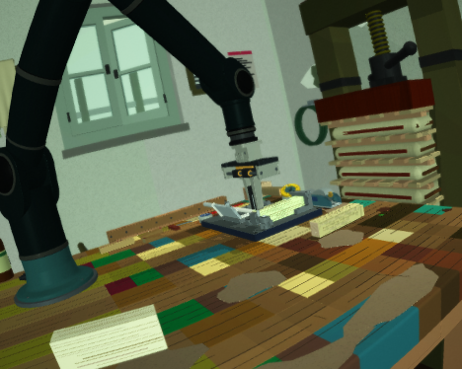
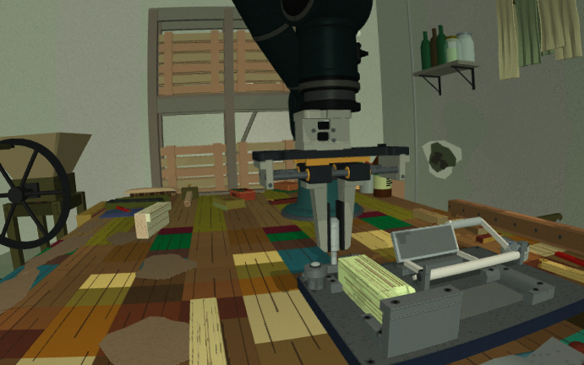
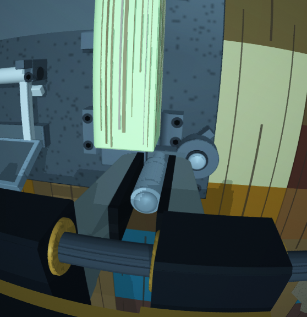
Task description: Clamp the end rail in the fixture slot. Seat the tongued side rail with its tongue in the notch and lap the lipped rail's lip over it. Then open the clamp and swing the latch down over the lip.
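Note:
On the far part of the patchwork bench sits a dark grey fixture plate [image 2: 462, 299], with the pale green end rail [image 2: 373, 281] lying in its slot between bolted blocks. At the rail's end a grey clamp lever [image 3: 148, 184] stands up beside a round pivot boss [image 3: 199, 158]. The clamp lever is held in my closed gripper [image 3: 147, 189], which stands upright over that corner of the fixture. The latch [image 2: 439, 247], a grey plate on a light frame, is swung up behind the rail. One pale rail [image 1: 336, 218] lies just right of the fixture; another [image 1: 108, 338] lies at the bench's near left.
Behind the fixture a low wooden backboard [image 2: 530, 227] runs along the wall, and a book press [image 1: 385, 128] stands at the right. A yellow tape roll [image 1: 289, 189] and small clutter lie beyond the plate. Another pale block [image 2: 152, 219] lies on the bench farther off.

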